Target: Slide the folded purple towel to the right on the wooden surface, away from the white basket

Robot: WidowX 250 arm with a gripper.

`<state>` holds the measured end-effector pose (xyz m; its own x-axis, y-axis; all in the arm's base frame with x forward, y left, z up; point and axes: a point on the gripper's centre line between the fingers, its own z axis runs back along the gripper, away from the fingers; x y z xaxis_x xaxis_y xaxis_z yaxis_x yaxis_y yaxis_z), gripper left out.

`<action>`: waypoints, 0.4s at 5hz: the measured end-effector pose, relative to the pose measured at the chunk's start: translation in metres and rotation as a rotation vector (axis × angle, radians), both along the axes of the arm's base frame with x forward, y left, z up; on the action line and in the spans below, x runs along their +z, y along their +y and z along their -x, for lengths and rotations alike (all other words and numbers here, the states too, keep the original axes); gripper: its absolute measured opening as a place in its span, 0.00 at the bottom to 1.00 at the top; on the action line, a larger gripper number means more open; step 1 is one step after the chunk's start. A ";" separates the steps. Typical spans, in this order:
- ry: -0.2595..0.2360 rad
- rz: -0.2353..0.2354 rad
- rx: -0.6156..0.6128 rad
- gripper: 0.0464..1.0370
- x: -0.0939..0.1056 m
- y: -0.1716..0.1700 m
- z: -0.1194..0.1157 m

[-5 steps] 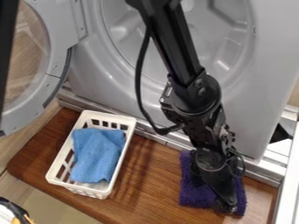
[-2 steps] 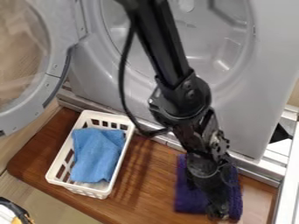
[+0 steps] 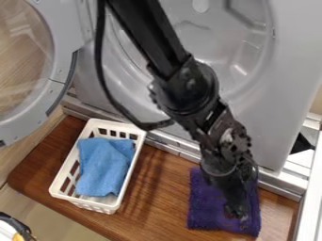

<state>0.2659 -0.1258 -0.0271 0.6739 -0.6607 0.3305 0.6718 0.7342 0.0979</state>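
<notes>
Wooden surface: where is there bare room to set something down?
Bare wood lies between the white basket and purple cloth, with a smaller patch left of the basket. Crowded: the purple cloth, with the gripper over it, and the basket, holding a blue cloth.

A brown wooden board with visible grain (image 3: 160,188) carries a white rectangular plastic basket with slotted sides (image 3: 62,181) toward its left part. Directly on its right part lies a dark purple, fuzzy, roughly rectangular cloth (image 3: 204,207), well apart from the basket.

The arm (image 3: 187,89) and purple cloth (image 3: 204,207) have shifted leftward in view.
</notes>
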 end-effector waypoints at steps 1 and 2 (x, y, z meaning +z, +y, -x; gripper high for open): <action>-0.056 -0.001 0.002 0.96 0.020 0.005 0.002; -0.121 0.009 0.002 0.96 0.044 0.011 0.008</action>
